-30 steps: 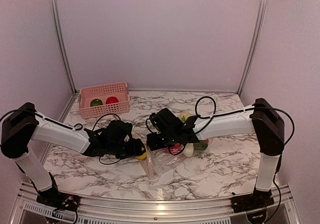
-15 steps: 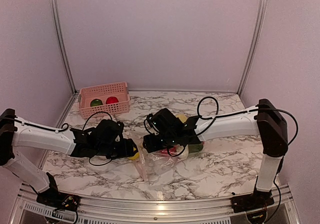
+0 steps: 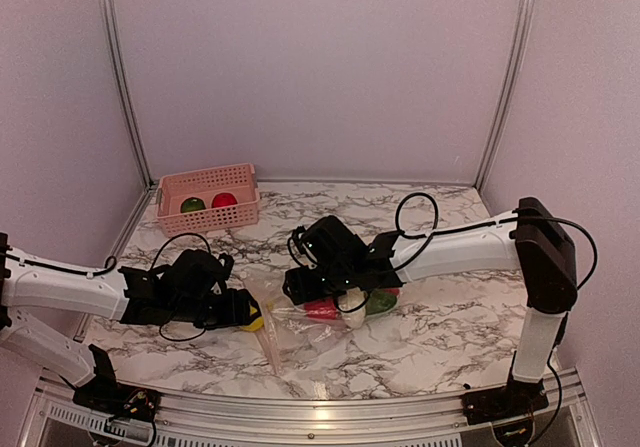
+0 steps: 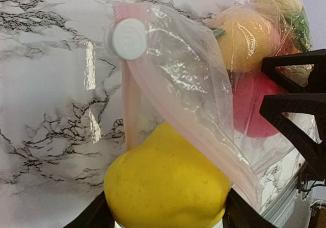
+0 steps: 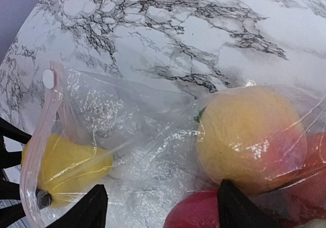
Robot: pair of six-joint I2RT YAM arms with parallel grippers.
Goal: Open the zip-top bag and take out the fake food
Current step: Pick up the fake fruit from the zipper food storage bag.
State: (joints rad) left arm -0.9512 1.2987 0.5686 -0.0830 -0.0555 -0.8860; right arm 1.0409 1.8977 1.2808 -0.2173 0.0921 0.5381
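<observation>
**Yellow lemon coming clear of the bag mouth**

Yellow plastic fills the left gripper [image 4: 167, 212]: its two fingers are clamped on either flank of a yellow toy lemon [image 4: 165, 177]. Over the last second that arm has drawn back to its own side, low across the marble table [image 3: 450, 327], and the lemon has travelled with it. It now sits right at the open end of the zip-top bag [image 5: 127, 121], below the white slider [image 4: 127, 38] on the pink zip strip. Seen through the film from the other side, I cannot tell whether it is wholly out yet. I'd say one piece of fake food is all but removed.

The right gripper [image 5: 163, 187] has its fingers spread wide over the bag's filled end, which has slid a little leftward with the pull. It looks to be steadying the bag, not pinching it. An orange toy fruit [image 5: 249, 136] and a red toy fruit [image 4: 249, 105] are inside just beside it, so there is more to take out.

The left arm lies stretched out and nearly flat, wrist tipped down. The right arm stands upright at its shoulder and reaches across, wrist tipped down. The pink basket [image 3: 208, 179], far left, already holds a green piece and a red piece.
</observation>
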